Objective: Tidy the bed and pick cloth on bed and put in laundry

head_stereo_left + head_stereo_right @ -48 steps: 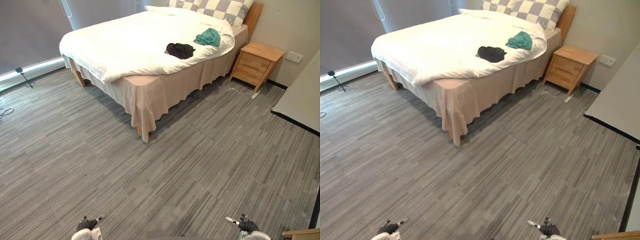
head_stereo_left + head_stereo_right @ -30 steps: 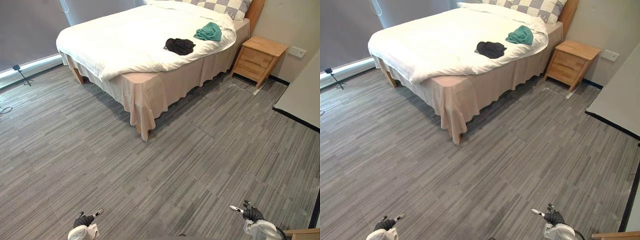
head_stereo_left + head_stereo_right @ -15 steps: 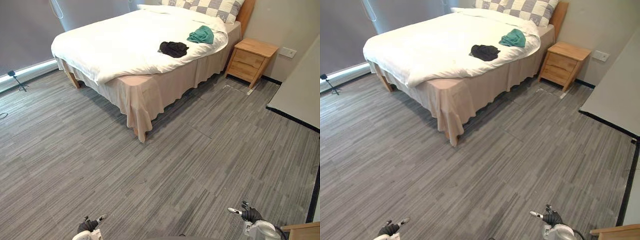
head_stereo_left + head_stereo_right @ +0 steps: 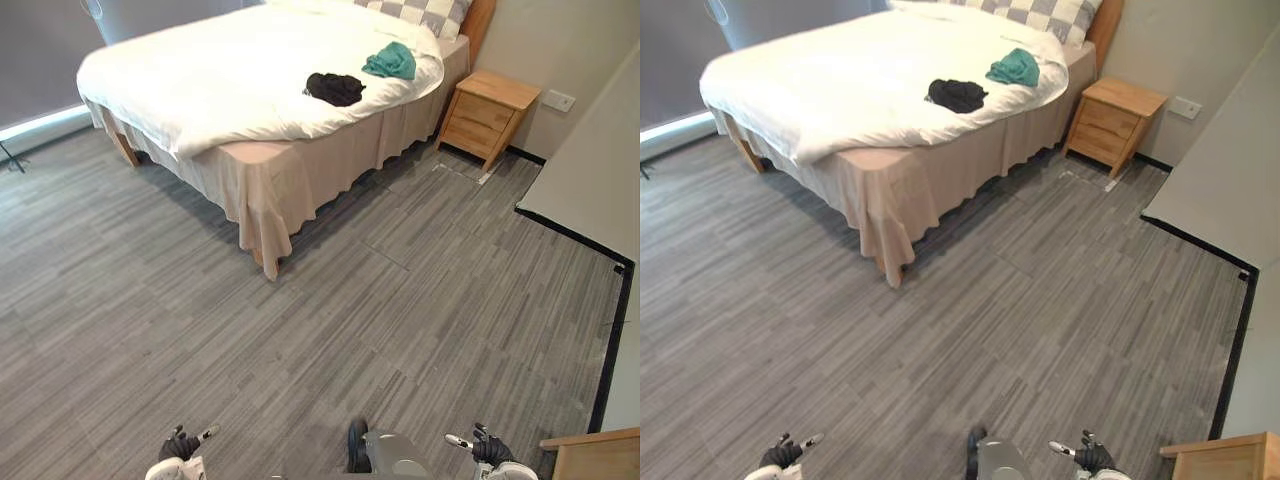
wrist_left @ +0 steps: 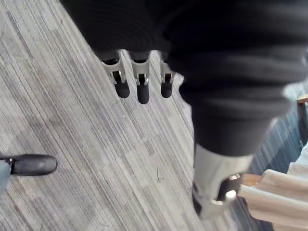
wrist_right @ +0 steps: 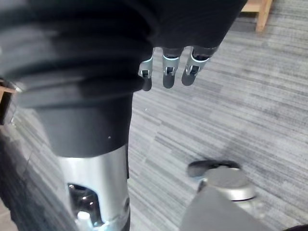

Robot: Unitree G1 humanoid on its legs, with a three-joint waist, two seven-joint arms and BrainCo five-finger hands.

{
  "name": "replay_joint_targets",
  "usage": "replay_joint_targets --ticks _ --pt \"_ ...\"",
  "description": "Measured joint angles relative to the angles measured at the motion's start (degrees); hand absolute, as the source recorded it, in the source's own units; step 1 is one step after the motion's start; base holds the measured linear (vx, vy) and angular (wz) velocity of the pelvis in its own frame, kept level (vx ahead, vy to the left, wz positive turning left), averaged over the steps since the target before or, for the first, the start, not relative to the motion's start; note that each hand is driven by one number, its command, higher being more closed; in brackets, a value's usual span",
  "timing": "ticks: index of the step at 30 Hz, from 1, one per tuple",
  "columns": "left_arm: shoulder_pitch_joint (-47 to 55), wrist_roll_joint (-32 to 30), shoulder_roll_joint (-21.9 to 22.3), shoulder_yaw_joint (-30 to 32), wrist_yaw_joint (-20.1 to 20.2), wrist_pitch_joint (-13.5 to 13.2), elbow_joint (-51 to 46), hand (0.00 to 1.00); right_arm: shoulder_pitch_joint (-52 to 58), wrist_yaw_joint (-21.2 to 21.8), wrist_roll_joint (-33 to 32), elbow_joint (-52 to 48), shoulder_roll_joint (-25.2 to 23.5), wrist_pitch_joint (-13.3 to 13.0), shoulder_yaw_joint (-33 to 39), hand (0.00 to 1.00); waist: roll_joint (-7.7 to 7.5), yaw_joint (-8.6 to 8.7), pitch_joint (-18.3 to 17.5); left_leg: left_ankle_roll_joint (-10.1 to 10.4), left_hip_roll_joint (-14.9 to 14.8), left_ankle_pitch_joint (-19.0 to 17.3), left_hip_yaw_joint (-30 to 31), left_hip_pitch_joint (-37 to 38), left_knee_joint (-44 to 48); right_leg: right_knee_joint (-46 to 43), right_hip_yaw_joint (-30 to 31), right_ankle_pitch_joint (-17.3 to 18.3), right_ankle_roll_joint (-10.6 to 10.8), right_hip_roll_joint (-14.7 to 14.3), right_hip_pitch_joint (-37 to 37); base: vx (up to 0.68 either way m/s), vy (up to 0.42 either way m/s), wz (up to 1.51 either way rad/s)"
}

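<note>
A bed with a white duvet (image 4: pixel 200 80) and a beige skirt stands far ahead on the left. On its near right part lie a black cloth (image 4: pixel 334 88) and, closer to the checkered pillows (image 4: pixel 428 10), a green cloth (image 4: pixel 391 61). Both hands hang low at the bottom of the eye views, far from the bed. My left hand (image 4: pixel 181 447) holds nothing, and its fingers (image 5: pixel 139 86) hang relaxed over the floor. On the other side my right hand (image 4: pixel 486 451) is likewise open, fingers (image 6: pixel 166 72) straight above the grey floor.
A wooden nightstand (image 4: pixel 487 112) stands right of the bed by the wall. A pale panel with a black rim (image 4: pixel 585 175) runs along the right side. A wooden piece (image 4: pixel 592 455) sits at the bottom right. Grey plank floor stretches between me and the bed.
The whole picture has shifted: the bed now sits further left and the right-hand panel shows more, so the camera moved. Both hands still hang open at the bottom.
</note>
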State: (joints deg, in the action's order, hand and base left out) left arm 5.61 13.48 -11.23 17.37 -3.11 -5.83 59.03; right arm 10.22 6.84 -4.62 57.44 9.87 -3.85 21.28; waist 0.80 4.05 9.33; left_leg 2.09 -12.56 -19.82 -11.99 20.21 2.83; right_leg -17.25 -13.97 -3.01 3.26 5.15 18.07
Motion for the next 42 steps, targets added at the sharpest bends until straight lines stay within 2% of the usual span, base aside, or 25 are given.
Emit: replay_joint_targets --ticks 1,2,4,5,7,9,11,13,17,18,19,20,21,22,23,24,27,28,30,32,33,34,35,38,42 --pt "0.7 0.1 1.3 1.5 0.1 -0.4 -0.8 0.00 0.1 0.6 0.1 -1.7 0.2 0.0 0.2 0.00 1.03 -0.24 -1.4 -4.5 -1.2 0.6 0.6 -0.8 5.8 -3.1 -1.5 3.0 -3.3 -1.3 0.7 0.46 -0.317 -0.09" --pt "0.1 0.2 2.7 2.9 0.1 -0.9 -1.5 0.00 -0.9 1.2 0.3 -2.2 0.3 -0.1 0.5 0.00 1.81 -1.15 -0.9 -0.4 -4.8 4.8 0.7 -8.3 23.3 -3.1 -1.5 5.1 -5.6 -3.3 -0.6 0.45 -0.325 -0.22" --pt "0.5 0.3 5.0 3.4 0.4 -1.6 -2.6 0.00 -1.4 1.6 1.5 -4.4 0.7 -0.4 0.3 0.00 2.74 -2.33 -0.5 0.5 -7.4 15.4 5.9 -18.0 42.2 0.1 -1.3 6.3 -6.8 -5.9 -4.7 0.53 -0.338 -0.23" --pt "1.0 0.3 6.3 2.2 1.1 -2.2 -2.7 0.00 -2.3 1.6 2.7 -4.6 1.6 -1.4 -0.5 0.00 3.04 -2.65 1.0 3.4 -7.6 14.4 9.4 -26.0 56.7 3.3 -1.1 7.7 -7.9 -7.7 -10.7 0.62 -0.295 -0.05" --pt "2.0 0.3 6.2 0.0 2.1 -2.5 -2.7 0.00 -3.0 1.5 3.2 -3.5 1.8 -2.0 -1.4 0.00 1.58 -3.90 2.5 3.3 -4.9 12.2 9.4 -31.3 61.3 6.1 -0.9 9.7 -8.7 -8.0 -18.1 0.50 -0.246 -0.02" --pt "3.7 0.5 6.4 -1.1 2.5 -3.1 -3.4 0.00 -4.1 1.3 3.5 -3.0 1.8 -2.9 -1.3 0.00 0.60 -5.36 2.5 1.6 -2.7 10.8 4.0 -35.1 55.7 10.1 -0.7 10.4 -8.4 -8.5 -23.9 0.59 -0.279 -0.23" --pt "4.9 1.9 6.5 -1.1 2.4 -3.6 -3.5 0.00 -5.2 1.3 3.5 -4.7 2.0 -3.2 -1.3 0.00 0.06 -6.34 2.5 0.5 0.0 11.5 -5.8 -37.3 37.8 14.6 0.4 10.7 -8.5 -9.1 -28.2 0.66 -0.220 -0.27" --pt "6.0 3.6 6.6 -1.0 2.1 -4.0 -3.7 0.00 -6.7 1.9 3.5 -5.8 4.2 -3.4 -1.3 0.00 0.58 -6.95 2.5 -0.1 5.8 18.4 -16.3 -37.1 10.3 18.4 1.0 11.8 -8.8 -10.6 -32.6 0.67 -0.106 -0.11" --pt "6.6 4.8 7.0 -0.5 1.3 -3.8 -3.7 0.00 -6.6 2.8 3.4 -7.2 6.6 -3.5 -1.8 0.00 1.73 -7.33 1.6 -6.2 9.6 18.3 -24.8 -37.1 1.9 18.5 1.2 16.7 -6.1 -14.1 -40.5 0.68 -0.014 -0.05" --pt "6.2 5.2 6.8 -0.4 1.0 -3.7 -3.6 0.00 -6.8 3.2 3.4 -6.5 7.0 -3.5 -2.3 0.00 1.48 -7.60 0.9 -12.5 10.3 21.3 -23.2 -36.8 2.4 15.5 1.5 18.9 -5.3 -13.7 -40.6 0.73 0.027 -0.03" --pt "5.8 6.3 6.6 -0.4 0.5 -3.5 -2.9 0.00 -7.7 3.5 3.5 -5.9 7.1 -3.5 -4.0 0.00 -0.42 -7.43 0.0 -14.3 12.2 23.3 -23.9 -36.6 3.5 8.4 0.2 21.3 -2.7 -11.7 -37.8 0.71 0.050 0.34" --pt "4.4 6.8 6.5 -1.1 0.5 -2.8 -1.9 0.00 -8.4 3.6 3.6 -4.4 7.4 -3.8 -5.1 0.00 -1.20 -6.19 -0.9 -16.7 13.4 23.6 -23.9 -35.6 2.6 -5.8 -2.1 22.0 -0.2 -8.8 -32.0 0.71 0.052 0.57" --pt "3.9 6.8 6.5 -1.4 0.5 -2.4 -1.9 0.00 -9.0 3.6 3.6 -3.0 7.4 -3.8 -5.8 0.00 -1.91 -6.04 -0.8 -17.0 14.2 22.9 -22.5 -34.7 2.1 -14.7 -2.9 20.8 2.7 -7.1 -28.7 0.70 0.079 0.79" --pt "3.0 6.8 6.0 -2.7 0.5 -2.3 -1.7 0.00 -10.2 3.7 4.8 0.2 7.1 -4.0 -6.5 0.00 -2.66 -5.65 -0.3 -15.8 15.5 20.8 -19.8 -32.3 2.4 -29.2 -4.4 18.5 4.6 -2.6 -22.5 0.56 0.059 0.68" --pt "2.8 6.8 5.7 -3.6 0.5 -2.2 -0.8 0.00 -10.8 3.8 4.9 1.1 6.4 -3.9 -6.8 0.00 -2.62 -5.67 0.0 -14.7 16.0 19.1 -18.0 -29.1 2.6 -33.8 -4.7 19.7 3.2 -0.4 -20.5 0.67 0.068 0.80" --pt "2.9 6.8 5.1 -5.0 0.5 -2.3 -0.1 0.00 -10.4 3.8 5.5 1.0 5.7 -4.1 -7.2 0.00 -2.13 -5.65 0.5 -13.2 15.9 17.8 -15.9 -25.5 2.7 -34.4 -4.2 21.1 3.4 0.3 -19.9 0.61 0.028 0.96" --pt "2.2 6.8 3.7 -6.1 0.5 -3.1 0.0 0.00 -8.7 3.8 6.8 0.6 5.3 -5.2 -8.3 0.00 -0.12 -3.90 0.5 -10.3 14.0 13.3 -5.9 -18.1 2.5 -24.6 -1.2 23.3 3.2 0.7 -14.5 0.59 -0.101 1.62" --pt "1.2 6.8 3.0 -6.1 0.5 -3.5 0.0 0.00 -7.8 3.8 6.7 0.1 5.2 -5.1 -8.3 0.00 0.56 -3.59 0.7 -9.0 13.2 12.3 -1.4 -17.1 2.2 -17.2 2.6 22.2 4.3 -0.1 -11.4 0.49 -0.238 1.98" --pt "-0.2 6.8 2.1 -6.1 -0.2 -3.5 0.0 0.00 -6.4 3.6 6.3 -0.2 4.0 -4.9 -8.3 0.00 -0.26 -3.11 1.0 -7.4 12.2 11.2 5.0 -15.8 1.9 -2.5 9.6 16.5 5.8 -1.1 -9.1 0.49 -0.282 1.79" --pt "-0.6 5.5 0.5 -4.9 -0.8 -3.5 0.0 0.00 -5.5 2.9 5.7 -0.2 0.9 -4.3 -8.5 0.00 -3.48 -3.60 1.7 -4.9 12.0 8.5 10.6 -14.0 3.6 11.0 15.3 8.7 7.6 -0.2 -8.2 0.61 -0.455 1.56" --pt "0.8 5.1 -0.5 -3.3 -1.4 -3.5 -0.2 0.00 -4.7 2.1 5.6 -0.2 -1.4 -3.6 -8.9 0.00 -6.45 -3.92 1.4 -1.8 13.2 4.3 13.1 -13.9 8.8 12.8 16.8 6.6 7.2 0.8 -8.0 0.61 -0.490 1.28" --pt "1.5 5.1 -0.7 -2.6 -1.3 -3.5 -0.6 0.00 -4.2 1.9 5.5 -0.2 -1.9 -3.2 -9.0 0.00 -7.78 -4.12 1.1 -1.2 14.1 2.5 14.1 -13.9 10.7 12.6 17.7 5.0 6.8 1.4 -8.1 0.75 -0.585 1.44" --pt "2.1 5.2 1.9 -1.7 -1.2 -3.4 -0.6 0.00 -4.0 1.3 4.4 0.1 -1.2 -2.0 -8.1 0.00 -5.72 -4.49 1.0 0.9 11.4 0.1 13.3 -13.6 14.4 7.3 15.7 -0.1 2.8 0.4 -8.7 0.59 -0.435 1.18" --pt "3.1 4.4 6.6 -1.5 0.1 -3.4 -3.3 0.00 -5.0 1.0 4.0 -0.4 1.5 -0.9 -6.5 0.00 0.03 -4.39 0.5 2.9 4.4 1.3 2.6 -14.4 18.7 11.4 8.4 2.0 0.1 -1.3 -15.5 0.53 -0.312 1.13" --pt "3.1 2.8 6.9 -1.7 0.1 -3.0 -3.8 0.00 -6.4 0.3 3.5 -0.7 1.9 -0.9 -5.0 0.00 -0.65 -4.44 -0.4 3.0 2.2 3.0 -8.1 -13.1 12.1 16.5 3.5 2.8 -1.1 0.1 -22.2 0.28 -0.167 0.75"
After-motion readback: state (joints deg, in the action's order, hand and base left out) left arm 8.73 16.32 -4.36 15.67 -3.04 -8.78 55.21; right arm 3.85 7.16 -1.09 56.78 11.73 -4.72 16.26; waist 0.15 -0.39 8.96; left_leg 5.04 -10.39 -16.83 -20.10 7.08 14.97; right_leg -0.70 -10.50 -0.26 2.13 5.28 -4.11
